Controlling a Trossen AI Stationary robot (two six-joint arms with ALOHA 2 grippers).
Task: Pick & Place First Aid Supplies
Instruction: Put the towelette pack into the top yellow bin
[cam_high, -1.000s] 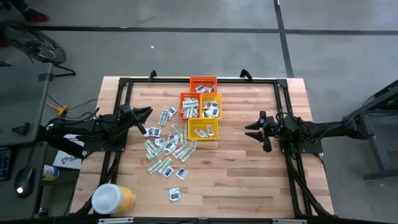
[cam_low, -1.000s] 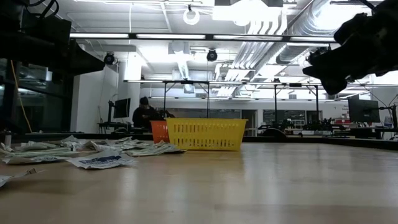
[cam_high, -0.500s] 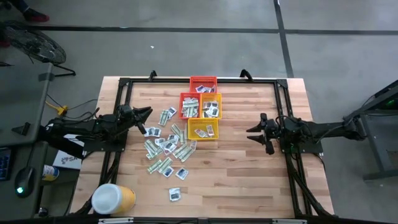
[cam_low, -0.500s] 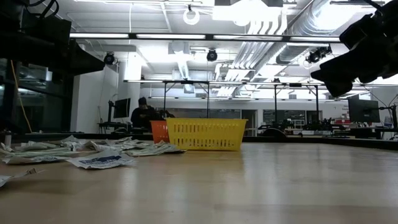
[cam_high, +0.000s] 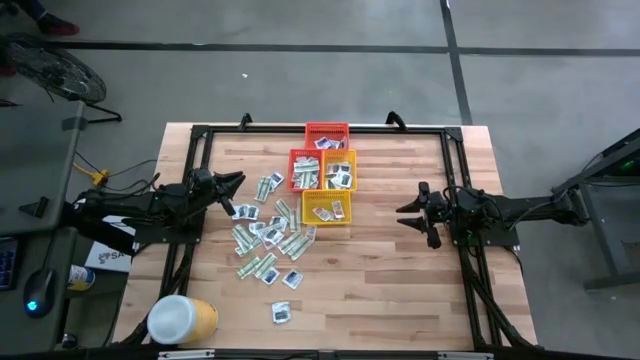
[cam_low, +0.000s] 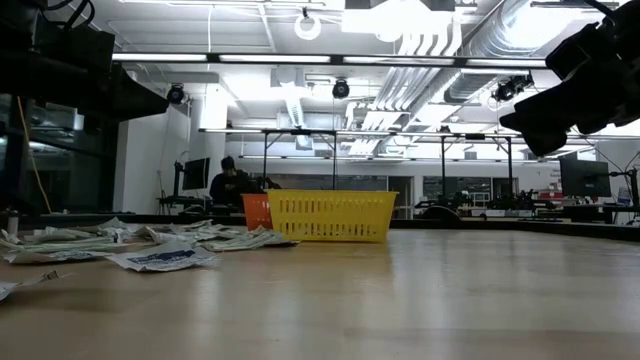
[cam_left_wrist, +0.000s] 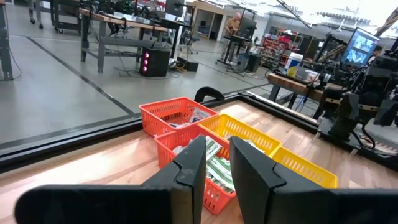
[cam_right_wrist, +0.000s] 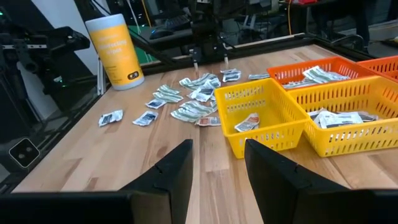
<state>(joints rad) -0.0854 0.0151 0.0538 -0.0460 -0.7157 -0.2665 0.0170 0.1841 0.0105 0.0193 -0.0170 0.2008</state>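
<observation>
Dozens of first aid supplies (cam_high: 268, 240) lie loose on my counter (cam_high: 380, 290); few fill the baskets (cam_high: 326, 182). Left tool (cam_high: 238, 180) and right tool (cam_high: 403, 215) hover spread, empty.

White lettering down the yellow tub (cam_right_wrist: 115, 51) at the table's (cam_right_wrist: 143, 149) corner, too blurred to read; dark blue marks on packets (cam_right_wrist: 147, 117), illegible; nothing else legible.
</observation>
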